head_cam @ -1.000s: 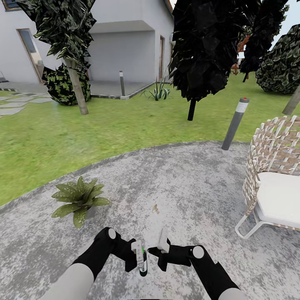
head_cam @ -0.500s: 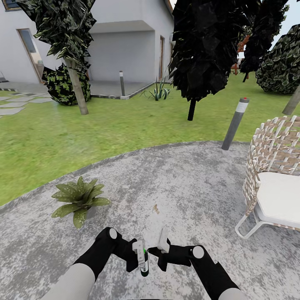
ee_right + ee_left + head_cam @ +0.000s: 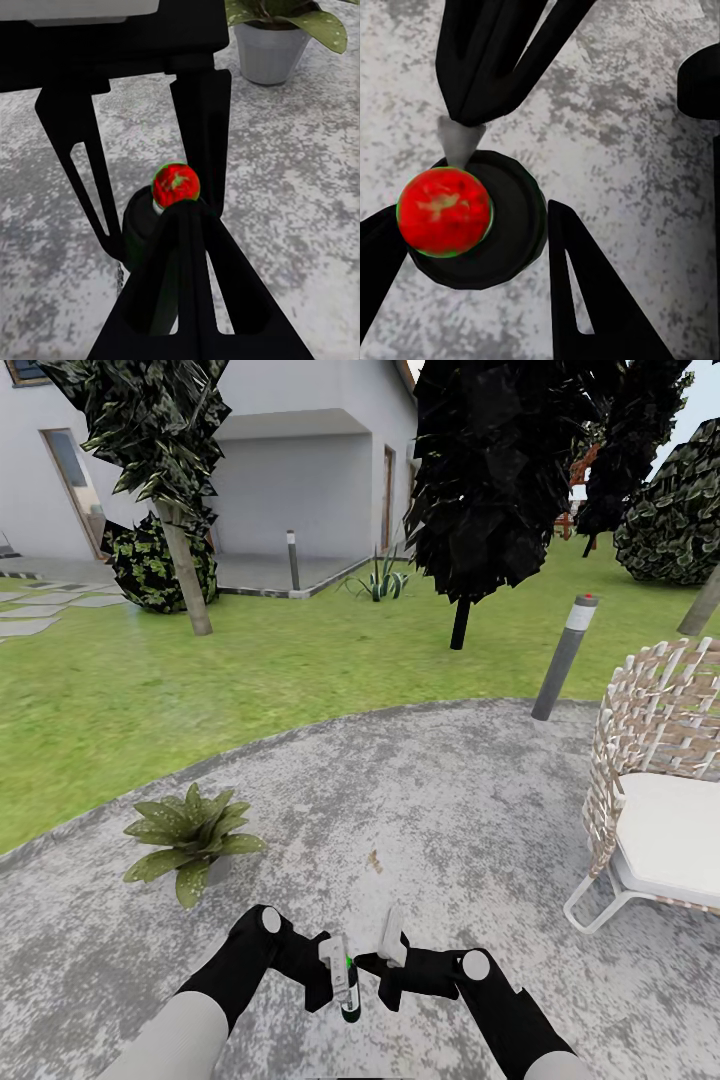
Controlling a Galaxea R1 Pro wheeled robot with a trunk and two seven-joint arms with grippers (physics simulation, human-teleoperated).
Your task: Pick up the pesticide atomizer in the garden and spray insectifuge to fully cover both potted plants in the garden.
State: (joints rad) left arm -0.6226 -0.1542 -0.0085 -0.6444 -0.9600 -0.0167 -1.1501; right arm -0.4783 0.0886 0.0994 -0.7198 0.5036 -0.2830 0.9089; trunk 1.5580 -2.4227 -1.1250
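The pesticide atomizer [image 3: 349,996], a slim dark-green bottle with a black head and a red tip [image 3: 444,211], stands upright in my left gripper [image 3: 342,978], which is shut on it low over the grey paving. My right gripper [image 3: 388,958] is shut just beside it, its joined fingers [image 3: 184,247] reaching up to the red tip [image 3: 175,184]. One potted plant [image 3: 190,840], a low rosette of broad green leaves in a small grey pot [image 3: 271,49], sits on the paving ahead and to the left of both grippers.
A woven chair [image 3: 655,780] with a white cushion stands at the right. A grey bollard lamp [image 3: 564,656] rises at the paving's far edge. Beyond lie lawn [image 3: 150,690], a dark tree [image 3: 480,480], a palm trunk [image 3: 185,575] and a house.
My left gripper and the atomizer have edged a little toward the right gripper. The plant, the chair and the view have stayed put.
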